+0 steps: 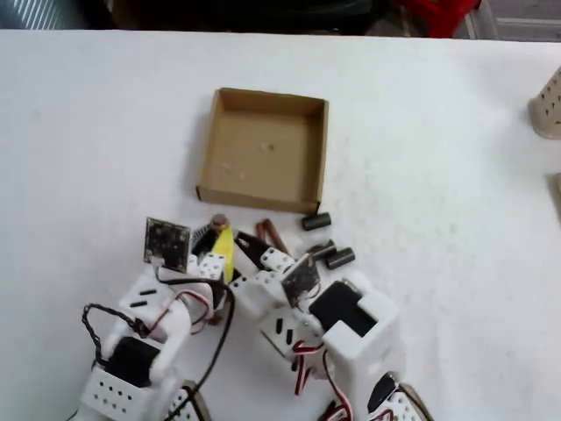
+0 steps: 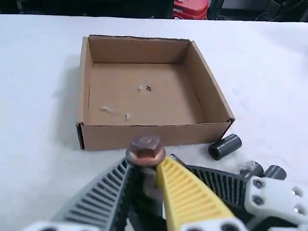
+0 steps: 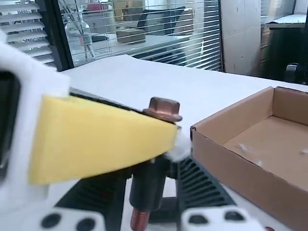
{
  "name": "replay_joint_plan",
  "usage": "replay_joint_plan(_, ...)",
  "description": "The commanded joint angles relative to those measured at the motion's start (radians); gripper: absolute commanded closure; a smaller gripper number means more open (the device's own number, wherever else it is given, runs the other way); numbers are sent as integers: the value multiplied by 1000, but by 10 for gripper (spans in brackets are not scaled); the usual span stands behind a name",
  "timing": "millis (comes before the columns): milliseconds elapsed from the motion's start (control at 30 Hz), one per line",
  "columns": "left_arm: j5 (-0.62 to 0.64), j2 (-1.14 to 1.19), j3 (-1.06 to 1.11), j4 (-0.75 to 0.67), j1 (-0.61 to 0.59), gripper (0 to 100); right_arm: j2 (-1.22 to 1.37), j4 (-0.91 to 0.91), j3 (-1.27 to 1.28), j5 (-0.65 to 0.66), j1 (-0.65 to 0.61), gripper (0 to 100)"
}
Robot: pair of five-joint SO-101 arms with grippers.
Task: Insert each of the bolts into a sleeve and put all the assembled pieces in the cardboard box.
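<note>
A copper-headed bolt (image 2: 146, 148) stands upright in my left gripper (image 2: 144, 163), which is shut on it just under the head with its grey and yellow fingers (image 3: 101, 139). The bolt's shank runs down through a black sleeve (image 3: 149, 185), and its thread shows below. My right gripper (image 3: 149, 192) is shut on that sleeve, one black ribbed finger (image 3: 199, 185) on either side. Both grippers meet just in front of the cardboard box (image 1: 263, 203), which holds only crumbs. Three loose sleeves (image 1: 316, 221) (image 1: 340, 257) (image 1: 323, 249) and another bolt (image 1: 272, 232) lie beside the right gripper (image 1: 254, 250).
A cream perforated object (image 1: 548, 105) stands at the table's far right edge. The arms' white bodies and cables (image 1: 96, 324) fill the near edge. Open white table lies left, right and behind the box.
</note>
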Motion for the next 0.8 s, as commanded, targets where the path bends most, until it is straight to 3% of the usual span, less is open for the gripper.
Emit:
replay_joint_plan(0,-35,-19,-3,18,4,845,-16,-30,-21,3,30,982)
replay_joint_plan(233,-6,-19,-3,64,2,591,-16,-27,-23,3,28,982)
replay_joint_plan(433,112,-19,-86,54,-113,543,-16,-25,-23,3,28,982)
replay_joint_plan(767,244,-19,-183,57,-260,550,-16,-24,-23,3,28,982)
